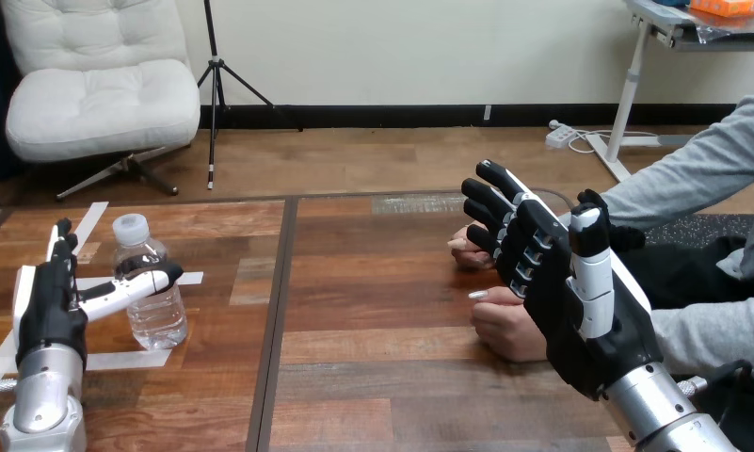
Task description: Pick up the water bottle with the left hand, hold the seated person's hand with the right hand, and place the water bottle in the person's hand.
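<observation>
A clear water bottle point(154, 303) with a white cap stands upright on the table's left part. My left hand point(45, 306) stands just left of it, fingers straight and pointing away from me, open. Its thumb reaches across the bottle's near side and looks to touch it. My right hand point(566, 292) hovers open at the right, fingers spread and nearly straight, above and in front of the person's two hands. One of the person's hands point(465, 249) rests on the table beyond my fingers. The other hand point(505, 327) lies closer, partly hidden behind my palm. I cannot tell whether my right hand touches either.
White tape strips point(192, 279) mark the wooden table point(373, 320) around the bottle. A dark seam point(277, 311) runs down the table between bottle and person. The person's grey sleeves point(702, 169) come in from the right edge.
</observation>
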`<act>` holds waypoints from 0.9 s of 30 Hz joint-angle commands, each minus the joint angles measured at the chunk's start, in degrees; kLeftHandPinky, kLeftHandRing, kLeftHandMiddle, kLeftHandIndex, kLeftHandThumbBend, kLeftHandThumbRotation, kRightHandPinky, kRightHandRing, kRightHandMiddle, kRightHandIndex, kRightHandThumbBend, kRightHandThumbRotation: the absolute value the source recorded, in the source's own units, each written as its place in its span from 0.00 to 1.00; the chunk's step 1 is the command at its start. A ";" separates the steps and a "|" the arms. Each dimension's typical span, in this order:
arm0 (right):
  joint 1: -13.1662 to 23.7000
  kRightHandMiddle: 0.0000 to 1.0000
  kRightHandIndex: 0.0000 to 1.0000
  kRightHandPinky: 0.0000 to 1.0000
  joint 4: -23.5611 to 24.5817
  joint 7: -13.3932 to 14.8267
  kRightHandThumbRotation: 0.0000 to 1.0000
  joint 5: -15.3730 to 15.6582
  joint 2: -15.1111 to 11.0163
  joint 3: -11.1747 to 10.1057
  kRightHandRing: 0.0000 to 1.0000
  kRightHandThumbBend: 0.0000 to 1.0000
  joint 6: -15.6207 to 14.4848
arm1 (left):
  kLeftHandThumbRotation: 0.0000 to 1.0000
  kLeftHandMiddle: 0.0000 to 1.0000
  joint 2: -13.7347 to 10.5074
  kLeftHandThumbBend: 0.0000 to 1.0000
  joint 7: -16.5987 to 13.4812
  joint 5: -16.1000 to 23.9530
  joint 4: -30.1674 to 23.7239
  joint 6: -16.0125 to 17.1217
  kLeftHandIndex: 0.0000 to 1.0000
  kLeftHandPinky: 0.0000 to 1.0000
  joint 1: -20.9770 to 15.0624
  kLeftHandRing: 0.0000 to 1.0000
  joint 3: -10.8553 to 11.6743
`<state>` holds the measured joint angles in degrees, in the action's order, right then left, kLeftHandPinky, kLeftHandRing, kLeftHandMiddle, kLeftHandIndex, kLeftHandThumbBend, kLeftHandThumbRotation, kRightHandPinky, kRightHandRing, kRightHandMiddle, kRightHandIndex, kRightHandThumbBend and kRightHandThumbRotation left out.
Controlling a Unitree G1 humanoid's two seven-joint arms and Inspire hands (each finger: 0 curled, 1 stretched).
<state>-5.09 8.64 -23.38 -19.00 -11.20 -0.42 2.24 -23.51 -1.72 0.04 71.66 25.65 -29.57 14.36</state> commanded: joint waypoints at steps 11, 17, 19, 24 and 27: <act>2.24 0.95 0.96 1.00 2.71 -0.10 1.00 0.04 0.04 -0.40 0.99 1.00 0.47 | 0.00 1.00 -1.49 1.00 -2.46 1.45 -1.57 -2.32 1.00 0.97 -3.15 1.00 -1.38; 2.24 0.95 0.96 1.00 2.69 -0.18 1.00 0.04 0.03 -0.33 0.99 1.00 0.46 | 0.03 1.00 -1.49 1.00 -3.84 2.32 -1.74 -3.31 1.00 0.96 -3.37 1.00 -2.07; 2.25 0.95 0.96 1.00 2.67 -0.25 1.00 0.00 0.01 -0.33 0.99 1.00 0.47 | 0.06 1.00 -1.48 1.00 -4.10 2.42 -1.69 -3.63 1.00 0.95 -3.45 1.00 -2.16; 2.29 0.95 0.96 1.00 2.61 -0.36 1.00 -0.04 -0.04 -0.34 0.99 1.00 0.46 | 0.12 1.00 -1.56 1.00 -4.96 3.10 -1.35 -4.61 1.00 0.93 -3.76 0.98 -2.65; 2.25 0.95 0.96 1.00 2.76 -0.28 1.00 -0.04 -0.04 -0.33 0.99 1.00 0.30 | 0.15 1.00 -1.53 0.99 -5.46 3.41 -1.35 -5.12 1.00 0.94 -3.94 0.99 -2.94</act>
<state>-5.09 8.64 -23.45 -19.02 -11.20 -0.42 2.24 -23.80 -6.21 2.65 71.64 21.10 -29.62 12.36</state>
